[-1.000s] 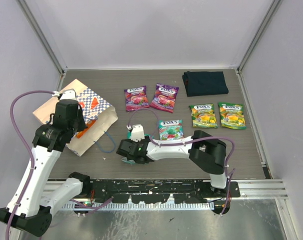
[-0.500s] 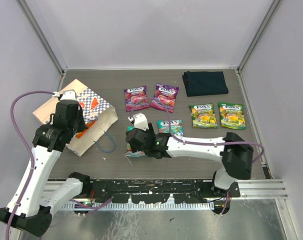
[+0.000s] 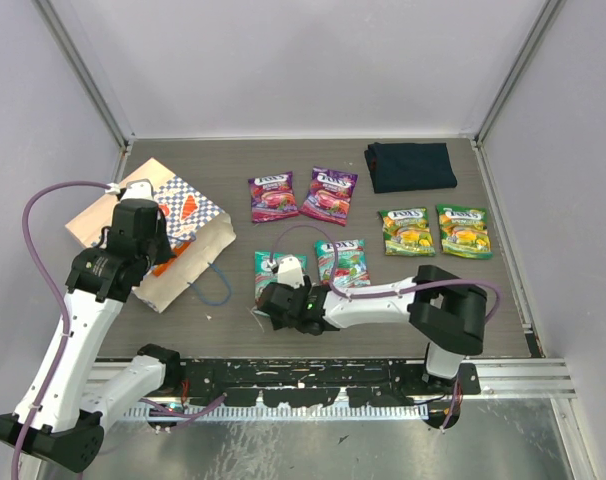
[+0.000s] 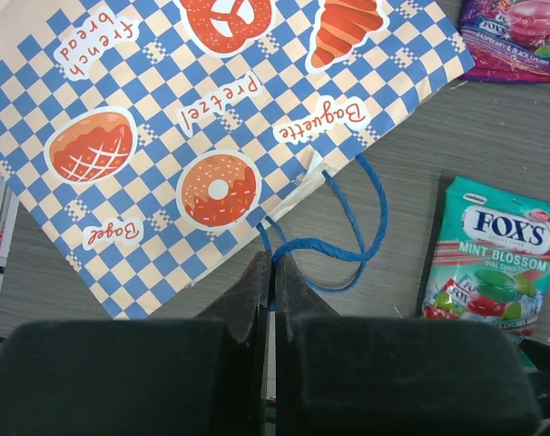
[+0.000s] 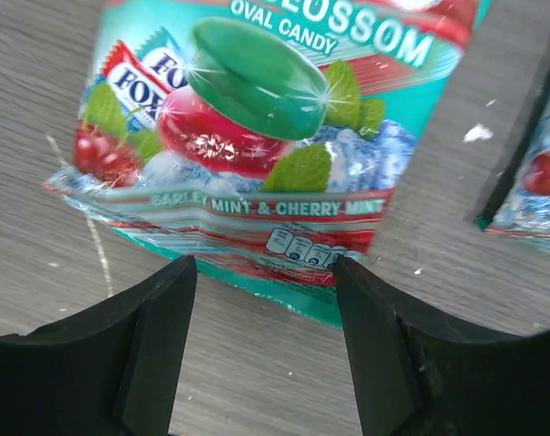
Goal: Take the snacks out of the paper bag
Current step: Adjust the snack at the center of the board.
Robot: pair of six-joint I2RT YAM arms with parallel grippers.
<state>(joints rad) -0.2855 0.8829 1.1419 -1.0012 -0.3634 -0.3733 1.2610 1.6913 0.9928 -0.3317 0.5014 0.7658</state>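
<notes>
Teal packet (image 5: 275, 136) — right end effector (image 5: 262, 268) agape

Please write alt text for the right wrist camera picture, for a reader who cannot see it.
A teal candy packet lies flat on the grey table, its lower edge reaching between the tips of the open right tool. The edge of a second packet shows at the right.

glossy plastic teal packet (image 5: 257, 136), matt paper bag (image 4: 166, 136), grey wood-grain table (image 5: 257, 391).
</notes>
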